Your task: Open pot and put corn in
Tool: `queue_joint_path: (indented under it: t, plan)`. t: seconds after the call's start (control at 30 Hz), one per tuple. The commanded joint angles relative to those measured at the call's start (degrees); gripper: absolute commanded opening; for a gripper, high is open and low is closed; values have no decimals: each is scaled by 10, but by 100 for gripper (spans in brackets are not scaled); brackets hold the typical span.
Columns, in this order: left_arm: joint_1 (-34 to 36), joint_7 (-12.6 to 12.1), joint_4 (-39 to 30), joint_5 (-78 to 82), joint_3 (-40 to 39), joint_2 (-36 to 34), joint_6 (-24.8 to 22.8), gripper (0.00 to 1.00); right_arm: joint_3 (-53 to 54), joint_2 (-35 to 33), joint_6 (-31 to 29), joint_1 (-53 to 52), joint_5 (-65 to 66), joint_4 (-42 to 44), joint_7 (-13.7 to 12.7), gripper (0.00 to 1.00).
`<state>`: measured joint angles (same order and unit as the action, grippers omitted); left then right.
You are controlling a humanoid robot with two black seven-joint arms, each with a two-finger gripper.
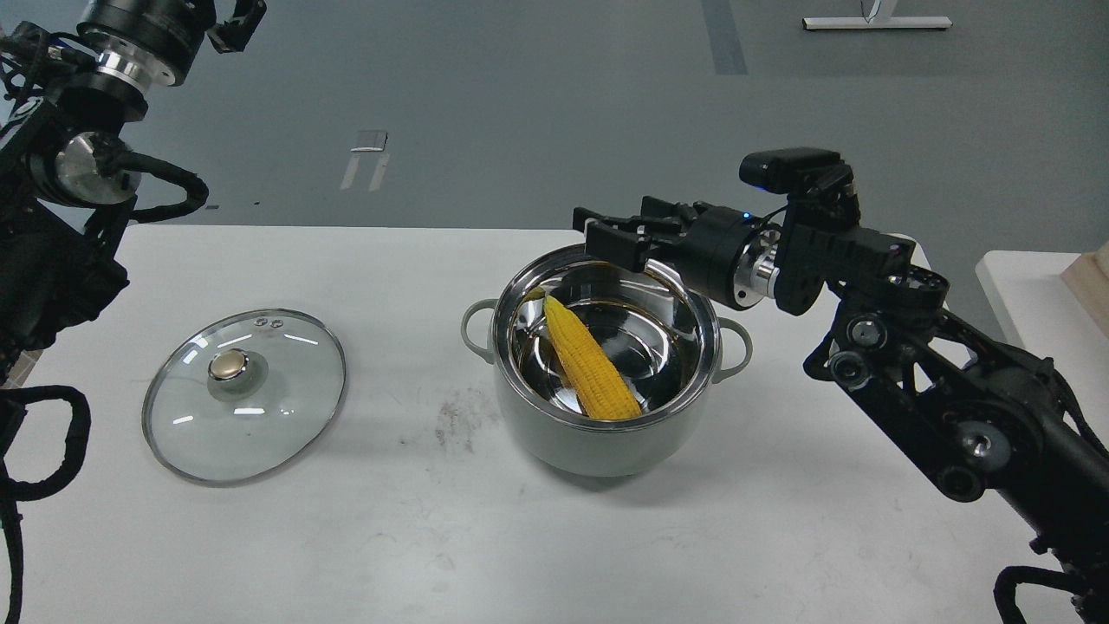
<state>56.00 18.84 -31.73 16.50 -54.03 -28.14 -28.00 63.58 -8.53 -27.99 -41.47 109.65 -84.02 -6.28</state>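
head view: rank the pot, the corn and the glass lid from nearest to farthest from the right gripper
1. The pot: its far rim lies right under the right gripper.
2. The corn: inside the pot, leaning toward its left wall.
3. The glass lid: flat on the table, far to the left.

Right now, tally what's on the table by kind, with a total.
Pot: 1, uncovered
Glass lid: 1, lying on the table left of the pot, knob up
Corn: 1, lying inside the pot
Total: 3

The right gripper hovers over the pot's far rim and holds nothing.
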Motion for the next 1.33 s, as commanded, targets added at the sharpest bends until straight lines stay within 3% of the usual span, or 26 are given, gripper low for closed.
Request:
queue_joint_path:
  t: [0.0,0.27,0.47,0.6,0.8,1.1,1.3]
  plan:
    - [-1,0,0,-2,0,1,0,98,123,31,0,-12,-37,5,4,98]
    - [-5,1,0,-9,-7,1,0,98,270,-20,0,-42,-178,71,5,100]
    - [-8,0,1,-9,-7,1,0,98,319,-79,0,-38,-398,170,13,100]
    - [-12,-1,7,-9,-1,3,0,98,342,-87,0,-31,-563,277,47,100]
    - [-24,0,8,-22,-10,1,0,98,339,-80,0,-34,-684,391,88,100]
    - [-41,-1,8,-93,-13,-5,0,98,338,-17,0,-40,-696,388,89,100]
    - [-43,-1,8,-92,-12,-2,0,98,340,-18,0,-41,-698,369,89,100]
